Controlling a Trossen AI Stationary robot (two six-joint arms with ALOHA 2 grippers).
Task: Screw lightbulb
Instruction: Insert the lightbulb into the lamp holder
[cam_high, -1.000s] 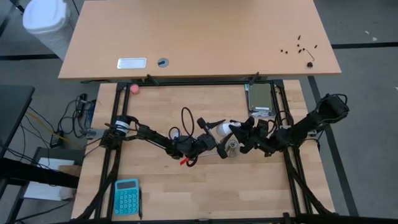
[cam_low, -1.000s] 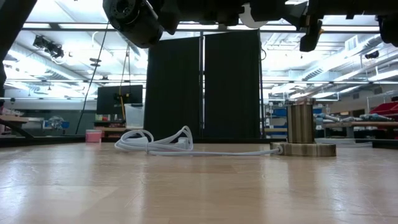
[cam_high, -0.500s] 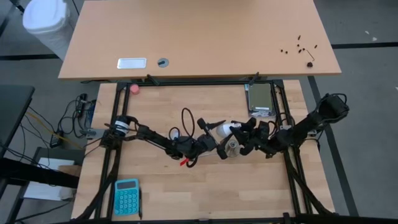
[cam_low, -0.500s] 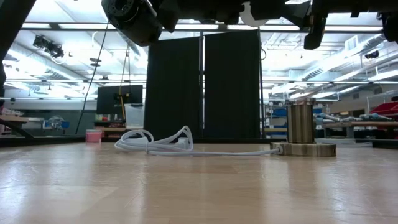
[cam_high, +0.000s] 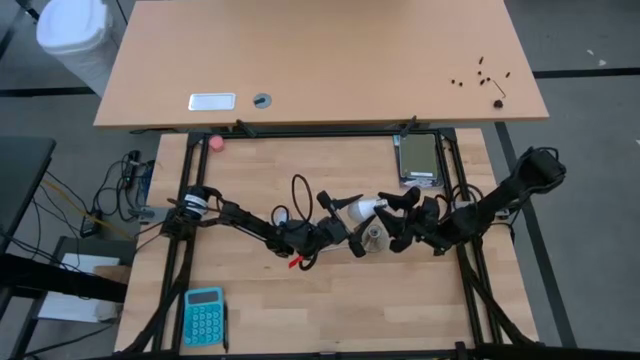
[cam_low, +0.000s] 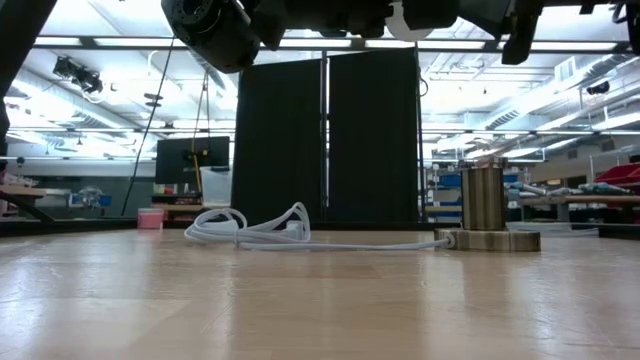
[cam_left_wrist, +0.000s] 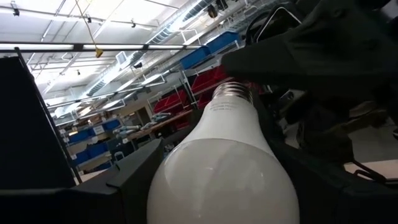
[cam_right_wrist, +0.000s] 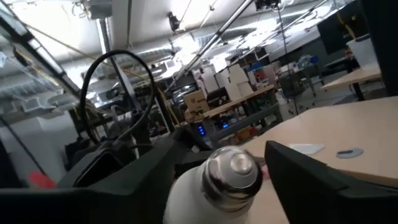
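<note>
I have both arms meeting above the middle of the counter (cam_high: 330, 300). The left gripper (cam_high: 345, 215) holds the lightbulb (cam_high: 361, 207) up in the air: in the left wrist view its frosted globe (cam_left_wrist: 217, 168) fills the space between that arm's two dark fingers (cam_left_wrist: 134, 180), clamped on its widest part, with the silvery screw base pointing away toward the other arm.

From the right wrist view I see that base end-on, the lightbulb's metal tip (cam_right_wrist: 233, 171) sitting in the gap between the right gripper's fingers (cam_right_wrist: 298, 171). Those fingers stand apart on either side of the base and I see a gap between them and the metal, so the right gripper (cam_high: 392, 222) is spread and gripping nothing.

In the low view the brass socket (cam_low: 485, 210) stands upright on the counter with its white cord (cam_low: 260, 232) coiled beside it, well below both grippers.
</note>
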